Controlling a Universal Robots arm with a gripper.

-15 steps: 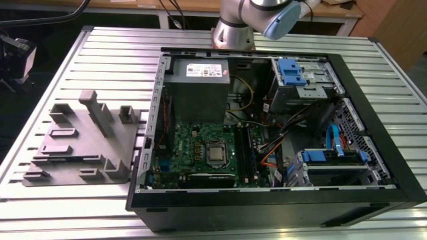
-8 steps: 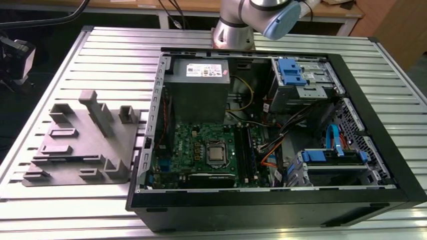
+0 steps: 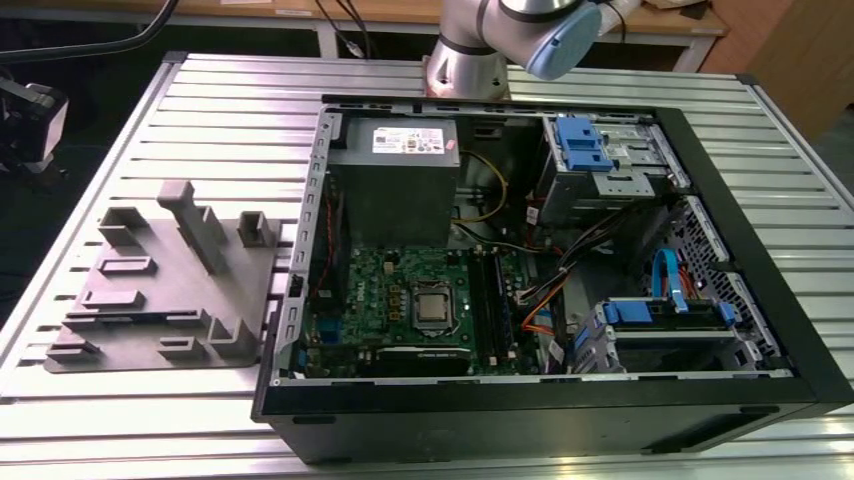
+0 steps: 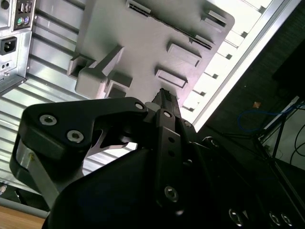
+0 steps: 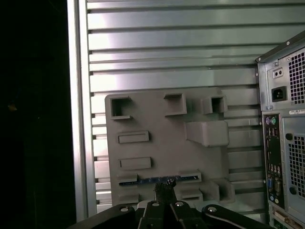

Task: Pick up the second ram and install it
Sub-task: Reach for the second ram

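The second ram is a thin dark strip with a bluish edge. It lies along a holder at one end of the grey fixture block. In the first wrist view my gripper hangs well above the block, and its tip lines up with the middle of the strip. Its fingers are shut together with nothing between them, as the second wrist view also shows for the gripper over the fixture block. In the exterior view the fixture block sits to the left of the open computer, whose motherboard slots run beside the processor socket.
The open computer case fills the middle of the slatted metal table, its rear panel close beside the fixture. The arm's base stands behind the case. Cables and blue drive bays crowd the case's right side.
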